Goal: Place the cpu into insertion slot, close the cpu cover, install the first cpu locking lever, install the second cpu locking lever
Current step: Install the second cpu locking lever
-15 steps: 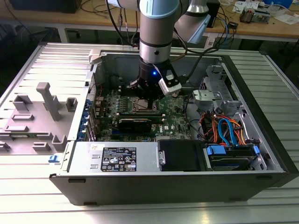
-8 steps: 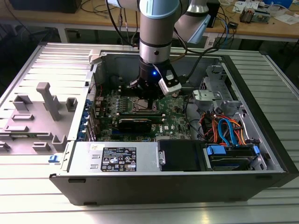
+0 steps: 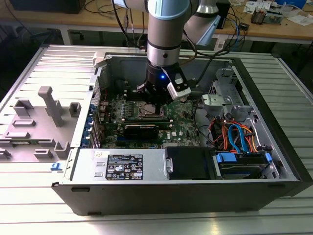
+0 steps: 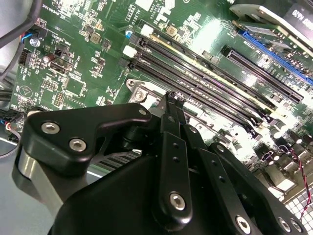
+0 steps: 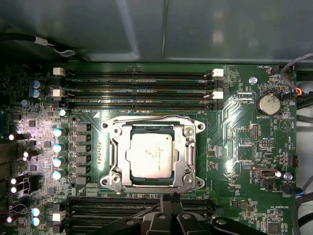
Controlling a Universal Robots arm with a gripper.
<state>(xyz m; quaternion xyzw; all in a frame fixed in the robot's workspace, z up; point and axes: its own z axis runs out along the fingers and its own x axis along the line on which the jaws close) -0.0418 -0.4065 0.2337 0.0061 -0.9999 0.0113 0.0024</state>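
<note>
1 gripper (image 5: 168, 199), fingers (image 4: 168, 117) drawn together to a narrow tip with nothing between them that I can see; tip hangs just beside the edge of the insertion slot (image 3: 151, 110), on the side facing the nearer memory slots (image 5: 122, 208).

cpu (image 5: 149, 155) lies flat and square in the slot, silver top up; cpu cover (image 5: 116, 147) is down over it, its window framing the chip, so steps 1 and 2 read as done.

1 thin wire locking lever (image 5: 146, 118) runs along the far edge of the cover; whether it is hooked under its catch I cannot tell; the lever on the gripper's side is partly hidden by the fingers.

Judgement: the step in hand is a locking lever. To do it well:
- push with the closed tip on the lever's handle end, not on the cover or the chip;
- press down, then sideways under the catch, in 1 slow arc; wire is springy and may slip off a narrow tip;
- keep clear of the memory slots and the small capacitors (image 5: 57, 147) on the green motherboard (image 5: 234, 147);
- stay low inside the open computer case (image 3: 186, 196), near its middle in the exterior view.
</note>
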